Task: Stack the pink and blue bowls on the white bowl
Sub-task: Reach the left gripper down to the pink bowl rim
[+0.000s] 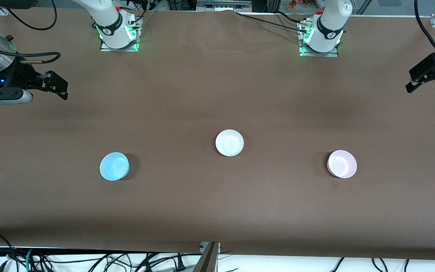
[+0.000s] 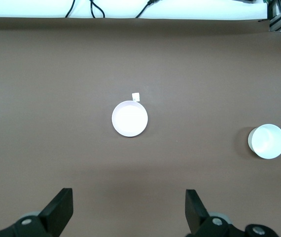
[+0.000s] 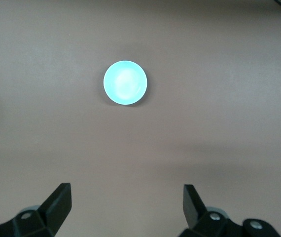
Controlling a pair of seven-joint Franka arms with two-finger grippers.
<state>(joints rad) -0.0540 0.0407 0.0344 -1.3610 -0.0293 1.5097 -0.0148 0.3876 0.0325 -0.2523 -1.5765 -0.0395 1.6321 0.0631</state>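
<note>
The white bowl (image 1: 229, 142) sits upright at the table's middle. The pale pink bowl (image 1: 341, 163) sits toward the left arm's end, a little nearer the front camera. The sky blue bowl (image 1: 114, 166) sits toward the right arm's end. My left gripper (image 1: 428, 90) is open and empty, high over the table's left-arm end. In the left wrist view (image 2: 128, 195) it looks down on the pink bowl (image 2: 129, 118) and the white bowl (image 2: 267, 141). My right gripper (image 1: 65, 90) is open and empty over the right-arm end. In its wrist view (image 3: 125, 190) the blue bowl (image 3: 125, 82) shows.
The brown table cover (image 1: 217, 211) is bare around the three bowls. A tiny white scrap (image 2: 135, 96) lies beside the pink bowl. Cables hang along the table's near edge (image 1: 89, 260). The two arm bases (image 1: 119, 34) stand at the back edge.
</note>
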